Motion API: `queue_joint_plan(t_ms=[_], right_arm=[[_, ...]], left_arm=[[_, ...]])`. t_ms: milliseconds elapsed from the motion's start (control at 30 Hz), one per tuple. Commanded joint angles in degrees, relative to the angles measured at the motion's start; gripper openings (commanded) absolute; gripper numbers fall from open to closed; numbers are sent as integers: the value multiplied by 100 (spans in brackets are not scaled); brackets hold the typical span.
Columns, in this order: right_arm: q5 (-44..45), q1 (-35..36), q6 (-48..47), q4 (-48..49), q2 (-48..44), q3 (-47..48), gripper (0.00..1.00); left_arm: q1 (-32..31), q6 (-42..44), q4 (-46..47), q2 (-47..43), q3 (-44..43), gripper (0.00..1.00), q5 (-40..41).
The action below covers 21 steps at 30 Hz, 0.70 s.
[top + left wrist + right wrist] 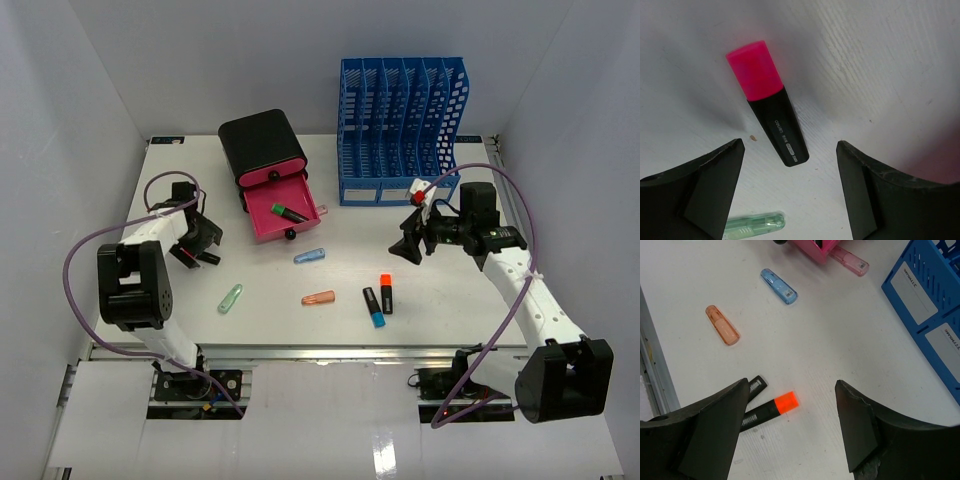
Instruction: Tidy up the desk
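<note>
The desk point(270, 325) is a wide white tabletop strewn with pens. My left gripper point(200, 247) hovers low at the left, open. Its wrist view shows a pink-capped black highlighter point(769, 102) lying just beyond the open gripper point(790, 192), and a clear green pen point(755, 225) near the left finger. My right gripper point(412, 246) hangs open in front of the blue rack. In its wrist view the open gripper point(792, 430) frames an orange-capped highlighter point(771, 409) lying on the desk below. Nothing is held by either.
A black box point(262, 148) has its pink drawer point(262, 222) pulled open with a green highlighter point(290, 212) inside. The blue file rack point(400, 130) stands at the back right. Loose blue point(309, 256), green point(230, 298) and orange point(318, 297) pens and a blue-capped highlighter point(373, 307) lie mid-desk.
</note>
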<state>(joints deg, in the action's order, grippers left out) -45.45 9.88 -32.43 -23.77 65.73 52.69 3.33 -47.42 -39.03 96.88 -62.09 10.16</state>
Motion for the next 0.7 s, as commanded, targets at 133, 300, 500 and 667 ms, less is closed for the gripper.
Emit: queue_joint_plan(t_ms=[133, 300, 500, 667], right_arm=[[-268, -156, 81, 164, 30, -65, 76], [-315, -258, 96, 162, 63, -74, 76], [-352, -312, 87, 153, 80, -84, 75], [-417, -358, -76, 98, 2, -136, 75]], left_arm=[[25, -169, -61, 550, -312, 60, 260], [18, -207, -44, 517, -339, 42, 337], [16, 55, 45, -45, -115, 7, 327], [-739, 1068, 313, -1312, 15, 0, 396]])
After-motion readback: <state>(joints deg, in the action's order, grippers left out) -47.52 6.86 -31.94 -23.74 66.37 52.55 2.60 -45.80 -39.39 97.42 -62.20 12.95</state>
